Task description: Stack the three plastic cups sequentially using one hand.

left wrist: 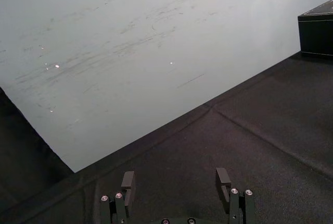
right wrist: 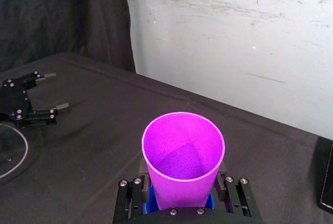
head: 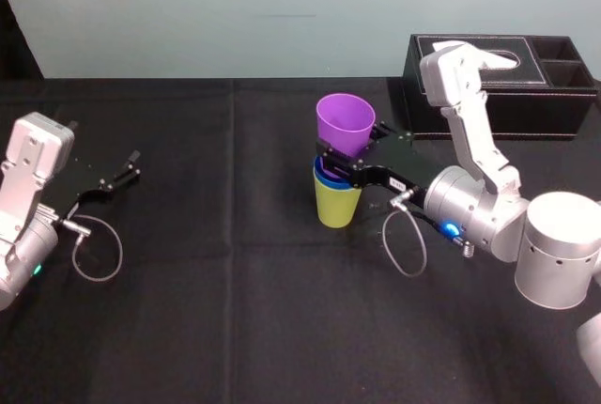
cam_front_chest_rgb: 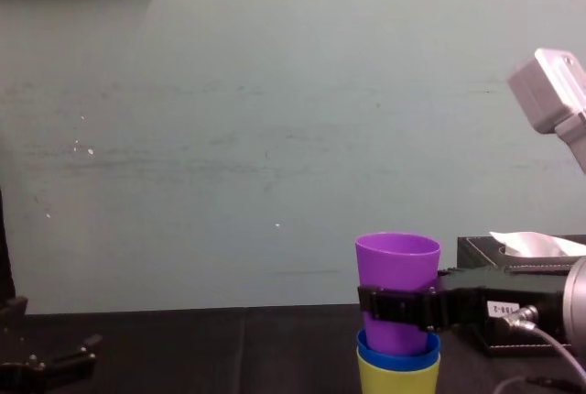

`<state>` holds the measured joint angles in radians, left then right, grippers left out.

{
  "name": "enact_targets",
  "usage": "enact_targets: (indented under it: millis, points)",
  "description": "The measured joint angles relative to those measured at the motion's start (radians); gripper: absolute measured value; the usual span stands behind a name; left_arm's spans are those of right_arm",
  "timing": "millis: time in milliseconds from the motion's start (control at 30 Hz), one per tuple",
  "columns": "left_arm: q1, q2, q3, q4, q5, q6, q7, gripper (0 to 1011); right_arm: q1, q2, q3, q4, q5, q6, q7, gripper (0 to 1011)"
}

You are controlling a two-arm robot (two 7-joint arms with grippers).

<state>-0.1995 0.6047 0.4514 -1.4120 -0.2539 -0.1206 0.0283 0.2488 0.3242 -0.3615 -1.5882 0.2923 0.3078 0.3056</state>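
- Black tissue box (head: 563, 103): placed at the far right of the black-covered table (head: 235, 310). It is taken as the landmark here.
- Yellow-green cup (head: 336, 205): stood upright on the table, left of the box and nearer the robot. It is the bottom of the stack.
- Blue cup (head: 322, 178): nested in the yellow-green cup, with little more than its rim shown.
- Purple cup (head: 345, 122): held upright directly above the other two, left of the box. Its base is sunk within the blue rim, and most of its wall is raised clear.
- Right gripper (head: 352, 146): reached in from the box side. Its fingers are closed against opposite sides of the purple cup's lower wall, just above the blue rim.
- Left gripper (head: 120, 174): parked low over the table, well apart from the box at the far left. Its fingers are spread wide and nothing is held.
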Motion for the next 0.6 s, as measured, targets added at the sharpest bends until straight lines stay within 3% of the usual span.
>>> enact_targets:
  millis: [600]
  points:
    - [0.000, 0.000, 0.000, 0.000, 0.000, 0.000, 0.000, 1011, -0.004, -0.002, -0.009, 0.030, -0.013, -0.022, 0.001, 711]
